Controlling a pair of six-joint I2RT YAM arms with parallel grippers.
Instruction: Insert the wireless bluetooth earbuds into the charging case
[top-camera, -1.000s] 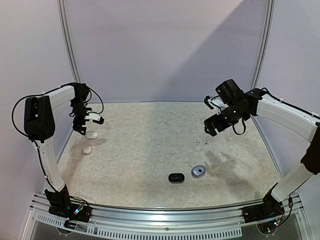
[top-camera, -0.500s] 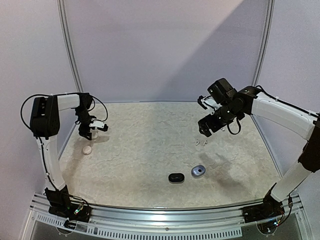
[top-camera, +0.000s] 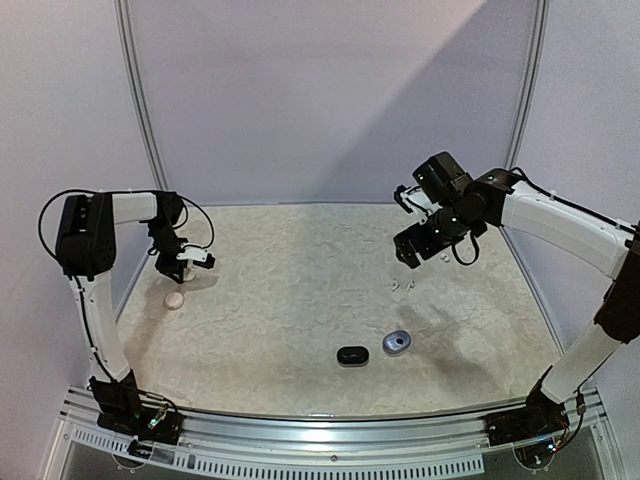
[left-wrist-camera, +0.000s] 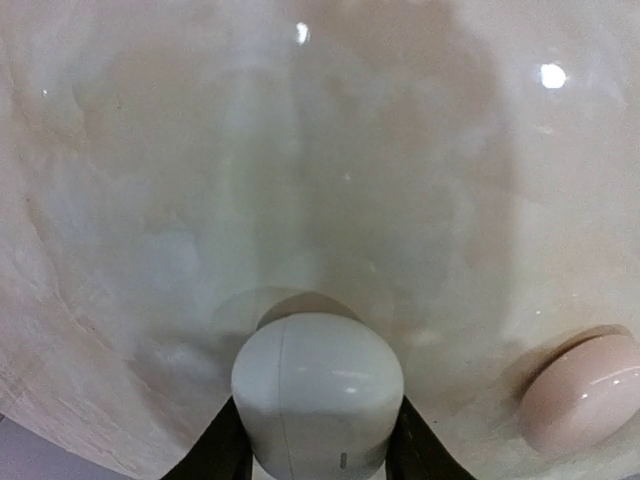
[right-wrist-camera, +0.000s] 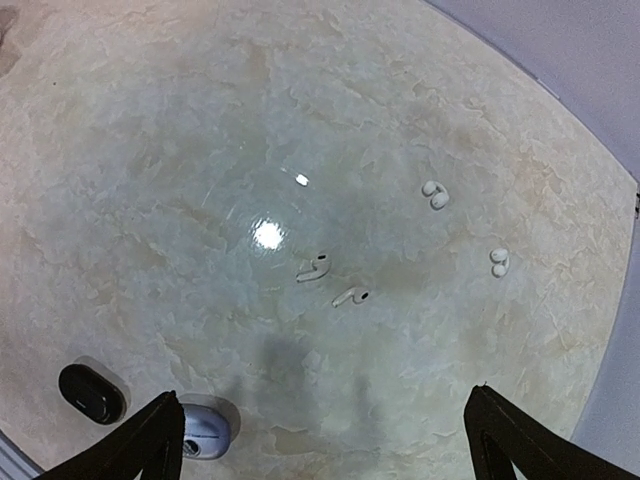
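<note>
Pincers are seen on both arms. The left pincer (left-wrist-camera: 318, 458) is pressed in on a smooth white rounded charging case (left-wrist-camera: 318, 385), with one dark finger (left-wrist-camera: 215, 455) laid against each side of it. Whether this case is lifted off the pale marbled desk (top-camera: 300, 260) cannot be told. In the left wrist view, a smooth pink rounded case (left-wrist-camera: 585, 392) is found near the white one, at its 3 o'clock, and the two are not touching. From above, the left pincer is found at about 10 o'clock on the desk.

The right pincer (top-camera: 418, 257) is held up over the desk at about 2 o'clock. Its fingers are spread wide apart and nothing is held between them.

Two white earbuds with little stems (right-wrist-camera: 332, 282) are laid on the desk close together, just at 6 o'clock from the right pincer in the top view. In the right wrist view, two pairs of tiny round white earbuds (right-wrist-camera: 434, 194) are seen at about 2 o'clock from the stemmed ones, well apart from them.

A shiny black oval case (top-camera: 352, 354) is set at 6 o'clock on the desk. A blue-grey oval case (top-camera: 397, 342) is set just beside it, at its 3 o'clock.
</note>
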